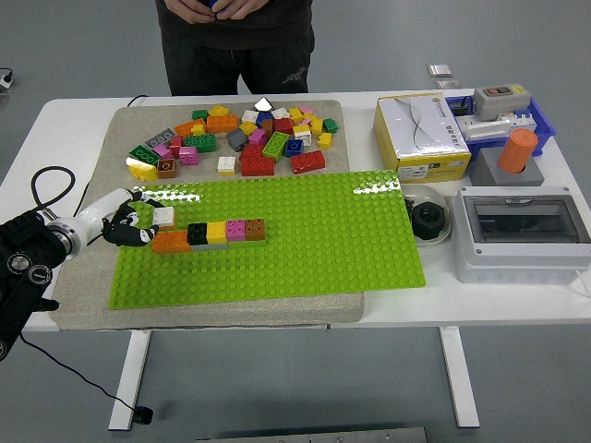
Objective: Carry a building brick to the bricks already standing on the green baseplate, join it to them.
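Your left hand (125,226) is curled around a white brick (164,218), holding it just over the left end of the green baseplate (305,231). The brick sits just beyond the orange brick (171,243) that starts the row of bricks (210,234); whether the two touch is hard to tell from here. Beyond the plate lies the loose brick pile (235,138). At the far edge, a person's hands (220,7) hold something small and blue.
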Robot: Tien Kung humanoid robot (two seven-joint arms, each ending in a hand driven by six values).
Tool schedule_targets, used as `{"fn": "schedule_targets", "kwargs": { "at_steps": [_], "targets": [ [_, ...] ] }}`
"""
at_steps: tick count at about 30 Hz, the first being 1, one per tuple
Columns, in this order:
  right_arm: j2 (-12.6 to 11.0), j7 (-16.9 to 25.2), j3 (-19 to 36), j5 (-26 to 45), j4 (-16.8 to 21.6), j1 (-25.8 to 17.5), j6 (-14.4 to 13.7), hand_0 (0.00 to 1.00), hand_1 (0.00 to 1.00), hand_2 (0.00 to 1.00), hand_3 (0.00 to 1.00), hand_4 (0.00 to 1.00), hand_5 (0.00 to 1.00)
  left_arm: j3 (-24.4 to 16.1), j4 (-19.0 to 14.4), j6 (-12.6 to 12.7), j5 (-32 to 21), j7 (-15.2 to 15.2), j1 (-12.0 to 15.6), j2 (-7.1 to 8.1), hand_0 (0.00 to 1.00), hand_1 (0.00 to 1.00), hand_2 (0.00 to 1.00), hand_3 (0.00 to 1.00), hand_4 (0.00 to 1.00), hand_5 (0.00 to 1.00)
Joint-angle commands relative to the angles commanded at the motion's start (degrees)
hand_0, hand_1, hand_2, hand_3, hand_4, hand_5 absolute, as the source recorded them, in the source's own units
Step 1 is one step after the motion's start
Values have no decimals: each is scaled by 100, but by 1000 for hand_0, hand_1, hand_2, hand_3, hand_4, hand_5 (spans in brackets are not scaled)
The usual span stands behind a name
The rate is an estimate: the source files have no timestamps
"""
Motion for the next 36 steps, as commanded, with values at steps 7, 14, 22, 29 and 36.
{"fn": "schedule_targets", "kwargs": {
  "at_steps": [7, 14, 22, 29, 36],
  "targets": [
    [3, 0, -8, -9, 0, -20, 19, 630, 409, 512, 707, 711, 872, -310, -368, -250, -9, 397, 177, -46, 143, 2, 37, 464, 556, 2],
    [3, 2, 9, -53, 0, -26, 30, 630, 408, 509, 707, 711, 873, -308, -434, -335, -23, 482, 251, -125, 143, 2, 38, 463, 555, 2],
    [29, -15, 83, -186, 0, -38, 35, 630, 409, 510, 707, 711, 876, -216, -460, -348, 7, 519, 270, -246, 145, 2, 38, 460, 555, 2],
    [56, -21, 110, -228, 0, -54, 39, 630, 409, 519, 707, 709, 876, -173, -400, -324, 48, 513, 258, -287, 145, 2, 39, 461, 553, 2],
    [83, -31, 132, -277, 0, -63, 47, 629, 408, 520, 707, 709, 878, -151, -261, -210, 120, 392, 219, -336, 145, 2, 39, 459, 554, 2]
  ]
}}
